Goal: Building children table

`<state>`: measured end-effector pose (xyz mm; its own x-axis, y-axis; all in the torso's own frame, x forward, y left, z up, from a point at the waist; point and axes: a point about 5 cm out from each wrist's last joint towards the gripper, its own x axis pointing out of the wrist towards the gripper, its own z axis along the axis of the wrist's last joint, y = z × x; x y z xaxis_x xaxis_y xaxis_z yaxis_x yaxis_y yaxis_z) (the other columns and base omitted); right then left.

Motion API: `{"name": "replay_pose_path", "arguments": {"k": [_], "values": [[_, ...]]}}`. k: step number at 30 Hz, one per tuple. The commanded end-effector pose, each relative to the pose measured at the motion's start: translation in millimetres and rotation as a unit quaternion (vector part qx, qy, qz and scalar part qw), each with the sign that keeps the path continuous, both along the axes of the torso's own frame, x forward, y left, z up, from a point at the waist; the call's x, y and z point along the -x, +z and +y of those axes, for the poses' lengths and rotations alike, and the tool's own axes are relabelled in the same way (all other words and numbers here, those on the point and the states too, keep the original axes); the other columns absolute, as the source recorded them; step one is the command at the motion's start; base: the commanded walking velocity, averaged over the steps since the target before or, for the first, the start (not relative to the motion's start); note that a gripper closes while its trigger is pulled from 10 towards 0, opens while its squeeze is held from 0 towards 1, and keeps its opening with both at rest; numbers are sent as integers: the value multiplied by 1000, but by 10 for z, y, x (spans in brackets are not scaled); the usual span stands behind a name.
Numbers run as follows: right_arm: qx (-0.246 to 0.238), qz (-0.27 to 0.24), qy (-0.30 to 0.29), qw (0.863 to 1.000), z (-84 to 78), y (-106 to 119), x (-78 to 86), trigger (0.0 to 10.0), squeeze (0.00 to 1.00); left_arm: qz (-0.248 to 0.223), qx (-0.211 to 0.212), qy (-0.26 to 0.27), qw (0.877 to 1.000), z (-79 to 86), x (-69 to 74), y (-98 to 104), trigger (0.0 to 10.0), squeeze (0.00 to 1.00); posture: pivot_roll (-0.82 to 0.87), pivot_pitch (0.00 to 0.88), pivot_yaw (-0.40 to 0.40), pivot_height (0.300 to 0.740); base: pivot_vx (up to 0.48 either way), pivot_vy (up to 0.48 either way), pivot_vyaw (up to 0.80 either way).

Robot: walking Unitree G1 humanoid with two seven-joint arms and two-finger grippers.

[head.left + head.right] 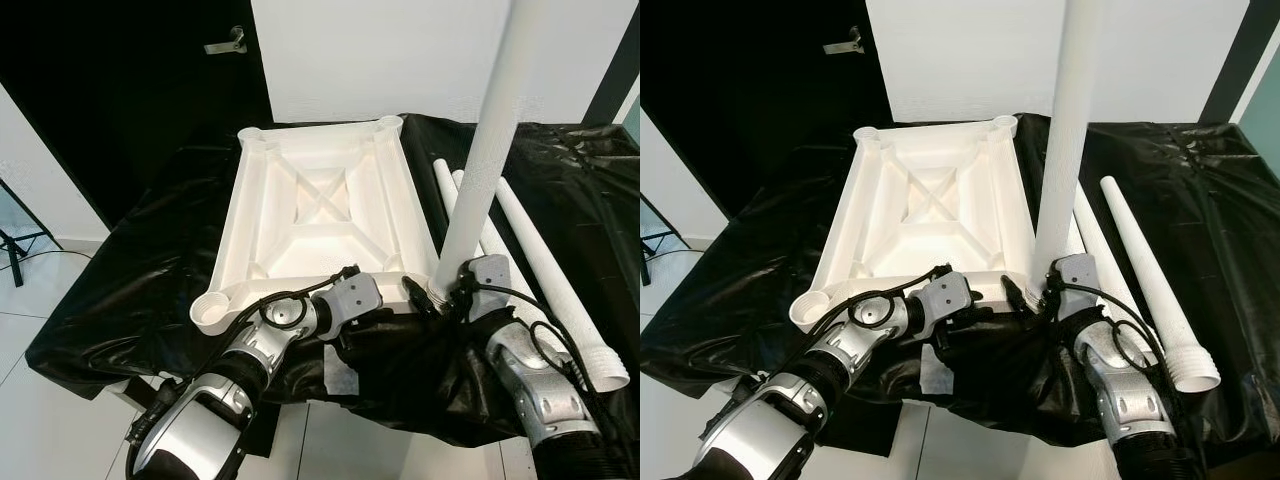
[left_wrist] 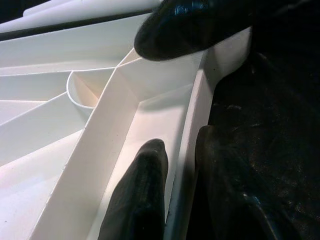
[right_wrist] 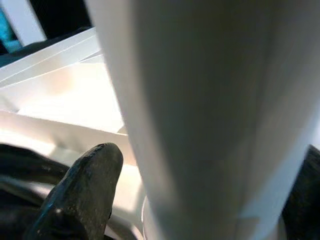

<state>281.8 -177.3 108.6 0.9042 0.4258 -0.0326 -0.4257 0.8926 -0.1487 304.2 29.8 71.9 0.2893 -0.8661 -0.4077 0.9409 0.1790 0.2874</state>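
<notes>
Leg-fitting is the step in hand, as I judge it. The white tabletop (image 1: 320, 215) lies upside down on the counter (image 1: 150, 260), which is draped in black sheeting, ribs and corner sockets facing up. My right gripper (image 1: 447, 297) is at the tabletop's near right corner, its fingers (image 3: 82, 192) closed around the foot of an upright white table leg (image 1: 487, 140) that stands at the socket there. My left gripper (image 1: 390, 305) is at the tabletop's near edge, beside that same corner, its fingers (image 2: 140, 200) nearly closed, pinching the rim wall to steady the piece.

Next I would need to keep the leg plumb and press or twist it down until it seats; whether it is fully home I cannot tell.

Three more legs (image 1: 545, 270) lie on the sheeting just right of the tabletop, close to my right arm. The near left socket (image 1: 212, 308) is open.
</notes>
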Motion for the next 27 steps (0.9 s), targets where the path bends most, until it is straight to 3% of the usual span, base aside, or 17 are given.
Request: {"name": "replay_pose_path", "arguments": {"k": [1, 3, 4, 5, 6, 14, 19, 21, 22, 23, 24, 26, 27], "values": [[-3, -9, 23, 1000, 52, 42, -10, 7216, 0, 116, -89, -38, 989, 142, 325, -506, 10000, 0, -64, 1, 44, 740, 0, 0, 0], [-3, -9, 23, 1000, 52, 42, -10, 7216, 0, 116, -89, -38, 989, 142, 325, -506, 10000, 0, -64, 1, 44, 740, 0, 0, 0], [-2, -8, 36, 999, 65, 54, -1, 2745, 0, 116, -89, -38, 988, 145, 326, -507, 10000, 0, -62, 1, 45, 740, 0, 0, 0], [-2, -8, 36, 999, 65, 54, -1, 2745, 0, 116, -89, -38, 988, 145, 326, -507, 10000, 0, -62, 1, 45, 740, 0, 0, 0], [-2, -7, 49, 999, 85, 58, 12, 0, 0, 116, -90, -38, 988, 149, 325, -507, 10000, 0, -61, 0, 47, 740, 0, 0, 0], [-2, 16, 66, 998, 109, -15, 49, 0, 0, 114, -92, -39, 988, 161, 308, -493, 10000, 0, -59, 0, 57, 740, 0, 0, 0], [-22, 8, 21, 999, 184, -85, 100, 0, 0, 113, -95, -39, 988, 176, 301, -490, 10000, 0, -58, 0, 60, 740, 0, 0, 0], [-37, -25, -46, 998, 220, -79, 133, 0, 0, 113, -96, -39, 988, 181, 297, -488, 10000, 0, -56, 0, 57, 740, 0, 0, 0], [-37, -25, -46, 998, 220, -79, 133, 0, 0, 113, -96, -39, 988, 181, 297, -488, 10000, 0, -56, 0, 57, 740, 0, 0, 0], [-34, -42, -111, 992, 202, -95, 166, 0, 0, 113, -95, -39, 988, 181, 295, -486, 10000, 0, -53, 0, 54, 740, 0, 0, 0], [-34, -42, -111, 992, 202, -95, 166, 0, 0, 113, -95, -39, 988, 181, 295, -486, 10000, 0, -53, 0, 54, 740, 0, 0, 0], [-31, -45, -219, 974, 154, -174, 243, 0, 0, 112, -94, -38, 988, 178, 294, -484, 10000, 0, -47, 0, 51, 740, 0, 0, 0], [-31, -45, -219, 974, 154, -174, 243, 0, 0, 112, -94, -38, 988, 178, 294, -484, 10000, 0, -47, 0, 51, 740, 0, 0, 0]]}}
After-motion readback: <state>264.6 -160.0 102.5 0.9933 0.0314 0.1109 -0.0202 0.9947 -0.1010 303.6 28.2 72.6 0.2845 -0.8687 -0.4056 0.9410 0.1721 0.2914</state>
